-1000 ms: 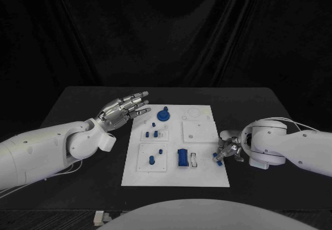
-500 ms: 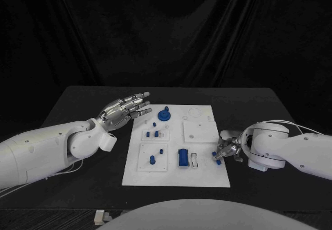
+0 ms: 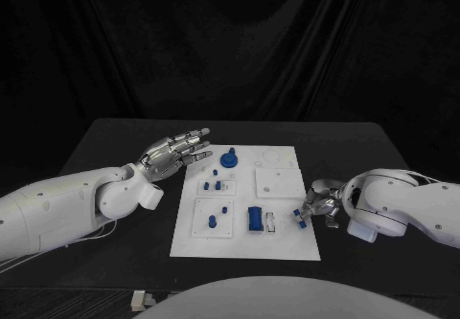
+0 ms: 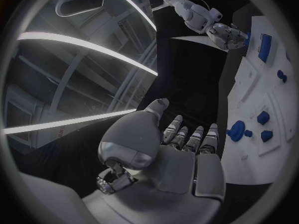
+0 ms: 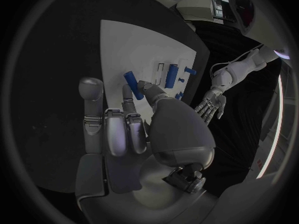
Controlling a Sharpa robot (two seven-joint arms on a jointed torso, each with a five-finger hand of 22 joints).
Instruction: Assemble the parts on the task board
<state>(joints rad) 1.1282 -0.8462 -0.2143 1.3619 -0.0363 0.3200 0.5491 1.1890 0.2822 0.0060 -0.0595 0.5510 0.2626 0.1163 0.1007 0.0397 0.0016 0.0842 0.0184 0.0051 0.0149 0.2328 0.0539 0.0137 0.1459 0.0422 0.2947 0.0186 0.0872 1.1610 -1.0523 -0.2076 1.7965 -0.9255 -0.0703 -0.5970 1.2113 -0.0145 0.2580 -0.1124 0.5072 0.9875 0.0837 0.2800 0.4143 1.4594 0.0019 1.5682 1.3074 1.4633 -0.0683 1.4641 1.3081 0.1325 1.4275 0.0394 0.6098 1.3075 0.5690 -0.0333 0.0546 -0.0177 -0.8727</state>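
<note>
The white task board [image 3: 244,247] lies mid-table. On it are a round blue knob [image 3: 228,160], several small blue pegs [image 3: 213,186] and a tall blue block [image 3: 254,219]. At the board's right edge my right hand [image 3: 320,206] pinches a short blue peg [image 3: 302,224] between thumb and a finger. The right wrist view shows that peg [image 5: 130,78] at the fingertips of the right hand [image 5: 137,129], just over the board's edge [image 5: 121,45]. My left hand [image 3: 177,151] hovers beside the board's far left corner, fingers spread and holding nothing. In the left wrist view it [image 4: 177,149] is near the knob [image 4: 236,131].
Raised white square plates [image 3: 272,181] sit on both halves of the board, and a small white piece [image 3: 271,222] stands beside the blue block. Bare black table [image 3: 364,153] surrounds the board on all sides.
My right forearm has swung slightly outward to the right, and the hand still grips the blue peg at the board's right edge. The left hand has stayed in place.
</note>
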